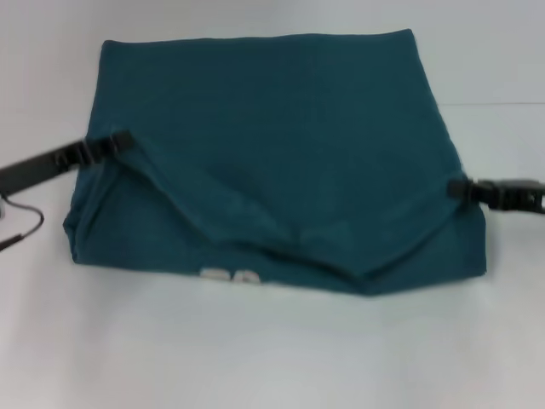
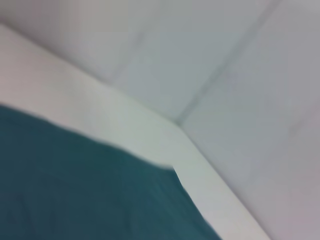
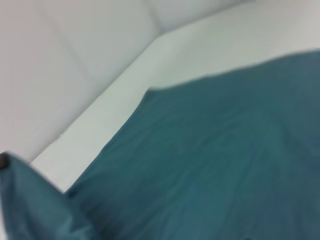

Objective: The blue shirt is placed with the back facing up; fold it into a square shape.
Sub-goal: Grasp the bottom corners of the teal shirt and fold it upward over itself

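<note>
The blue shirt [image 1: 281, 145] lies on the white table as a broad teal block. Its near part is doubled over, with a sagging fold running across the front. A bit of white lettering [image 1: 230, 275] peeks out under the near edge. My left gripper [image 1: 115, 143] is at the shirt's left edge, shut on a raised corner of fabric. At the right edge my right gripper [image 1: 462, 189] pinches the cloth too. The left wrist view shows flat shirt fabric [image 2: 75, 190], and the right wrist view shows the shirt [image 3: 215, 165] with a lifted flap [image 3: 30, 200] close by.
The white table [image 1: 272, 358] extends in front of the shirt and on both sides. A thin dark cable [image 1: 21, 228] hangs in a loop at the far left, below the left arm. The table's far corner [image 2: 175, 125] meets pale walls.
</note>
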`<state>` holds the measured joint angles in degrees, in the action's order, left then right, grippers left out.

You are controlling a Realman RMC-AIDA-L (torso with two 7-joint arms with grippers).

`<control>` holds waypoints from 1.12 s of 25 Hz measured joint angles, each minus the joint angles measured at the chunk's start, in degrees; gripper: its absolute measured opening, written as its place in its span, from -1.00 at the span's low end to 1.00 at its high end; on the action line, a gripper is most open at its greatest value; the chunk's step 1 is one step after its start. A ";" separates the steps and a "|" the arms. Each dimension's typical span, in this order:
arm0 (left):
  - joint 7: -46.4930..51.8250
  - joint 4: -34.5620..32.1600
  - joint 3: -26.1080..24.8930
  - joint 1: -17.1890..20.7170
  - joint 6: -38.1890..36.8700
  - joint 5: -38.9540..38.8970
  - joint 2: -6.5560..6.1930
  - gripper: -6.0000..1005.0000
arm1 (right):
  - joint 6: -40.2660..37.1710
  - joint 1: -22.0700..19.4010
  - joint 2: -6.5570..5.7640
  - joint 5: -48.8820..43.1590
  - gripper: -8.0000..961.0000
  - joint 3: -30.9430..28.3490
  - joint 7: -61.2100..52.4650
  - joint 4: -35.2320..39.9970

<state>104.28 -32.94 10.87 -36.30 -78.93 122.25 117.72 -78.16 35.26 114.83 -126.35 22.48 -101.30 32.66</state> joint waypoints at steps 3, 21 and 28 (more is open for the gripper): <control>-1.58 1.57 0.38 -0.40 4.76 -4.82 0.31 -0.91 | 4.96 1.37 0.47 2.22 -0.86 0.57 0.09 -0.84; -14.71 9.37 0.35 -5.55 22.39 -17.81 1.26 -0.91 | 31.39 12.70 1.49 4.98 -0.86 4.59 1.96 -6.09; -18.29 10.22 0.48 -6.69 26.40 -20.78 2.03 -0.91 | 37.41 15.44 1.62 4.99 -0.86 5.69 3.23 -7.87</control>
<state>85.99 -22.72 11.35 -42.99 -52.53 101.47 119.76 -40.75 50.69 116.45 -121.36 28.17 -98.07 24.78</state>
